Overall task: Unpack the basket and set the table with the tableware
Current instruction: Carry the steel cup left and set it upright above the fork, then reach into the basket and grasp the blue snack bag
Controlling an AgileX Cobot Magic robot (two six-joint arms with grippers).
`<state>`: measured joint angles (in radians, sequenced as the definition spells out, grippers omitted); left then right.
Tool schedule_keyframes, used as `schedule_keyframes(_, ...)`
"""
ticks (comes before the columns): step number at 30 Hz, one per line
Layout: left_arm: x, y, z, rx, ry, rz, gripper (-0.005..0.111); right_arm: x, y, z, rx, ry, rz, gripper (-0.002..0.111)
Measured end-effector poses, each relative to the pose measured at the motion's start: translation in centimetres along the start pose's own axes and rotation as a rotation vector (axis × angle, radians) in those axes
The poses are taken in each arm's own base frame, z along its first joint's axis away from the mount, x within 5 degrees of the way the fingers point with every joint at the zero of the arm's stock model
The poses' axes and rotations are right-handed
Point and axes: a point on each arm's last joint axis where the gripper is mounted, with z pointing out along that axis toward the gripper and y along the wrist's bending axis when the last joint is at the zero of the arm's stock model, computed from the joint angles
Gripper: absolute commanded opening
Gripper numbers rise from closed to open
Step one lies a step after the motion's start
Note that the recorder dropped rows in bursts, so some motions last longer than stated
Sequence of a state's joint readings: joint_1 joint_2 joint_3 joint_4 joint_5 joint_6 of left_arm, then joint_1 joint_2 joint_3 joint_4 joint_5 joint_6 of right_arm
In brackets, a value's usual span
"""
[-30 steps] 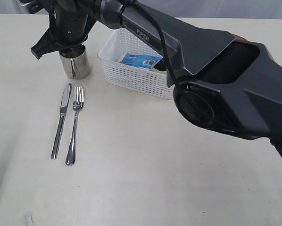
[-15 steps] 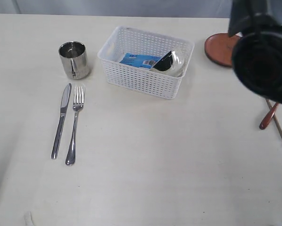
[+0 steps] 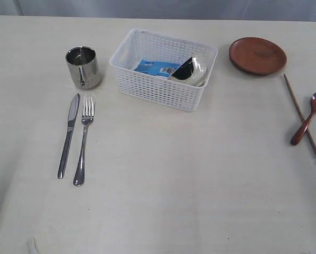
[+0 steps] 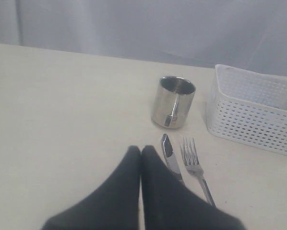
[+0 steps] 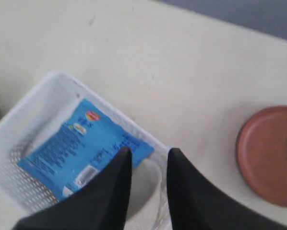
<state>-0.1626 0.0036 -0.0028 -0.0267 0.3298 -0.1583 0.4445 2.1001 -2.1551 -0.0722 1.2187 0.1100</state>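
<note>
Right arm left exterior view; right jaws narrow, empty over bowl (image 3: 196, 73) in basket (image 3: 163, 91); left jaws closed. We judge bowl slick, fragile: pinch rim.

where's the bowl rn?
Exterior view: the cream bowl lies tipped on its side inside the white basket, at its right end, beside the blue snack packet.

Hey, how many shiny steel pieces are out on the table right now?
3: the steel cup left of the basket, and the knife and fork lying side by side nearer the camera. The basket may hide others.
</note>
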Motion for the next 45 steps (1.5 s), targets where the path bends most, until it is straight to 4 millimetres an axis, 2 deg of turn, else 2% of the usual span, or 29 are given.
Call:
schedule_keyframes(3,0.0,0.0,0.0,0.0,0.0,0.0,0.0,1.5,-0.6,1.3,-0.01,0.083,0.012,0.026)
schedule_keyframes(9,0.0,0.0,0.0,0.0,0.0,0.0,0.0,2.6,-0.2,1.9,-0.079,0.134,-0.075,0.026)
schedule_keyframes(14,0.0,0.0,0.0,0.0,0.0,0.0,0.0,2.7,0.4,1.6,-0.155,0.138,-0.024,0.026)
schedule_keyframes(26,0.0,0.0,0.0,0.0,0.0,0.0,0.0,2.7,-0.8,1.9,-0.044,0.14,0.097,0.026)
schedule_keyframes(32,0.0,0.0,0.0,0.0,0.0,0.0,0.0,3.6,-0.6,3.4,-0.031,0.195,0.181,0.026)
schedule_keyframes(39,0.0,0.0,0.0,0.0,0.0,0.0,0.0,5.3,-0.4,6.1,-0.013,0.294,0.249,0.026)
schedule_keyframes(45,0.0,0.0,0.0,0.0,0.0,0.0,0.0,5.7,0.2,7.1,-0.052,0.332,0.31,0.026)
